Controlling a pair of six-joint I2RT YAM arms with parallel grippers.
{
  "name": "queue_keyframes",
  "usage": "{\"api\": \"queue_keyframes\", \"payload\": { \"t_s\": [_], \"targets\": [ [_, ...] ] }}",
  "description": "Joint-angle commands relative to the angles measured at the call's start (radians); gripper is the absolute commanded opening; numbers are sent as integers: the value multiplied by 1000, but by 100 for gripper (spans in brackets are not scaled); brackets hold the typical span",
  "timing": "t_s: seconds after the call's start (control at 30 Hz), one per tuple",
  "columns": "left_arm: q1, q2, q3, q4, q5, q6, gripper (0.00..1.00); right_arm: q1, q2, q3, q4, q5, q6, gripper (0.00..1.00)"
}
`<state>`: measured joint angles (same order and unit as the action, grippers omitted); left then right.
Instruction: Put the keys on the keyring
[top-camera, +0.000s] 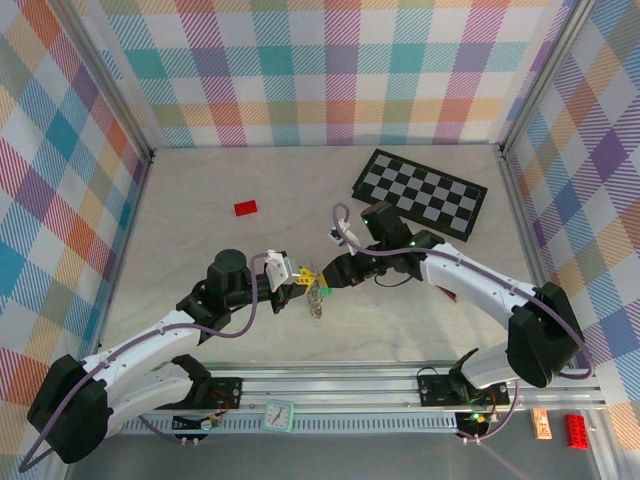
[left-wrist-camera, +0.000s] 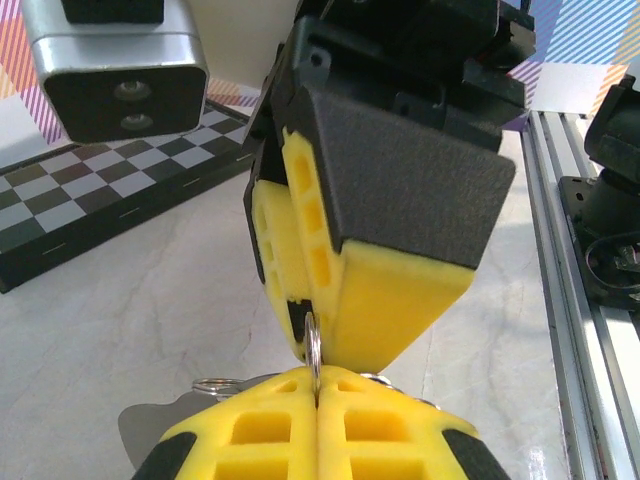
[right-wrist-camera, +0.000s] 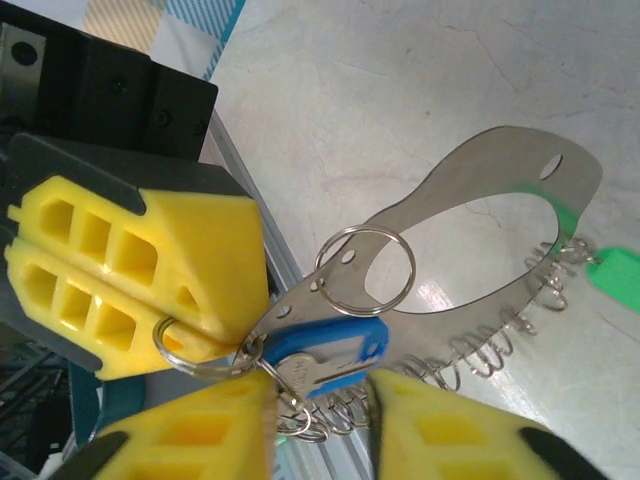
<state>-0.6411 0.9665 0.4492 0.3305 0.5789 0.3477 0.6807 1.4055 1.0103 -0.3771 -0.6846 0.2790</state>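
Yellow blocky fingertips (right-wrist-camera: 200, 250) meet at thin wire.
From the right wrist we see the right gripper (right-wrist-camera: 320, 390) parted astride the blue key (right-wrist-camera: 330, 348); beyond, the left gripper (right-wrist-camera: 228, 338) pinches a split ring (right-wrist-camera: 205, 350); farther, the flat silvery coil-edged keyring (right-wrist-camera: 460, 172), green key (right-wrist-camera: 615, 280) beside it.

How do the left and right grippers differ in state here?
The left gripper is shut, pinching a small metal ring; the right gripper has its jaws apart. The left gripper clamps its ring; the right gripper only straddles the blue key. Both have yellow fingers.
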Motion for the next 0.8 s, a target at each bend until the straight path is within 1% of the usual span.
{"api": "queue_keyframes", "payload": {
  "t_s": [0.0, 0.1, 0.17, 0.27, 0.33, 0.47, 0.57, 0.77],
  "targets": [
    [-9, -13, -2, 66, 32, -1, 0, -6, -75, 27, -23, 55, -94, 36],
    [-9, -14, -7, 78, 32, -7, 0, -3, -144, -33, 62, 117, -198, 41],
    [-9, -12, -10, 84, 32, -9, 0, 4, -195, -96, 157, 112, -291, 42],
    [-9, -12, -15, 96, 37, -15, 0, 25, -260, -188, 308, 93, -495, 43],
    [-9, -8, -16, 106, 44, -19, 0, 34, -276, -228, 391, 76, -577, 43],
    [-9, -1, -20, 125, 60, -32, 0, 33, -226, -210, 411, 43, -620, 41],
    [-9, 5, -20, 132, 71, -32, 0, 33, -183, -206, 445, 15, -617, 37],
    [-9, 12, -22, 147, 85, -38, 0, 33, -143, -216, 487, 12, -626, 27]
  ]
}}
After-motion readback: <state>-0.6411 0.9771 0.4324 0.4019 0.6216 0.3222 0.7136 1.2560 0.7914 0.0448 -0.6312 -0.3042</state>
